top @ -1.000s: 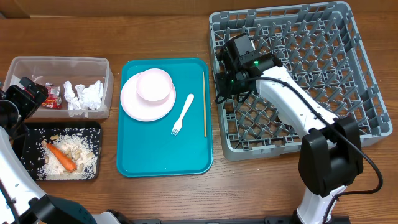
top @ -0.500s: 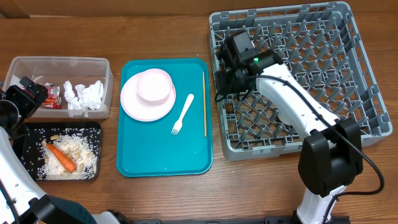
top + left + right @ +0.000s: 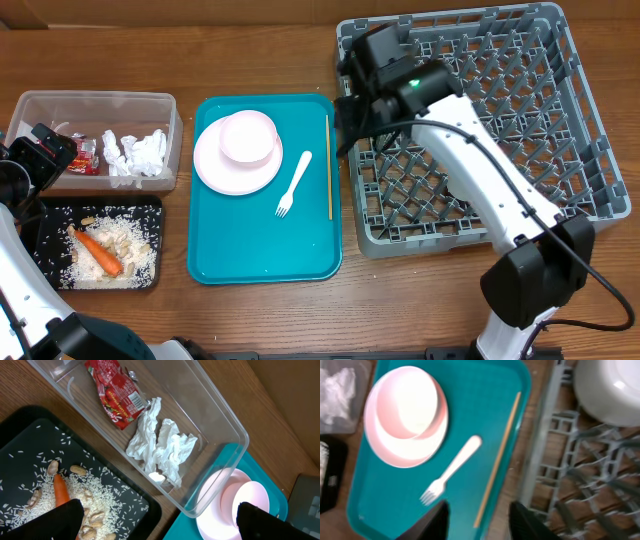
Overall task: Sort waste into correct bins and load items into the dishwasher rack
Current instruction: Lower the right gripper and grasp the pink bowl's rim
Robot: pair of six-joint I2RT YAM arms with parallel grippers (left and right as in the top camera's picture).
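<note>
A pink plate [image 3: 215,168] with a pink bowl [image 3: 248,137] on it, a white fork [image 3: 295,183] and a wooden chopstick [image 3: 329,165] lie on the teal tray [image 3: 265,255]. My right gripper [image 3: 346,122] is open and empty over the left edge of the grey rack [image 3: 590,150]. In the right wrist view its fingers [image 3: 477,522] frame the chopstick [image 3: 500,455], beside the fork [image 3: 452,467]. A white dish [image 3: 615,385] sits in the rack. My left gripper [image 3: 160,525] is open and empty above the clear tub [image 3: 95,100] and black tray [image 3: 45,215].
The clear tub holds the red wrapper [image 3: 116,395] and white tissue [image 3: 162,447]. The black tray holds the carrot [image 3: 98,252] and rice [image 3: 130,240]. The teal tray lies between the bins and the rack, with a narrow strip of table beside the rack.
My right gripper has moved left and toward the back, from inside the rack to its left edge by the teal tray. The left arm has not moved.
</note>
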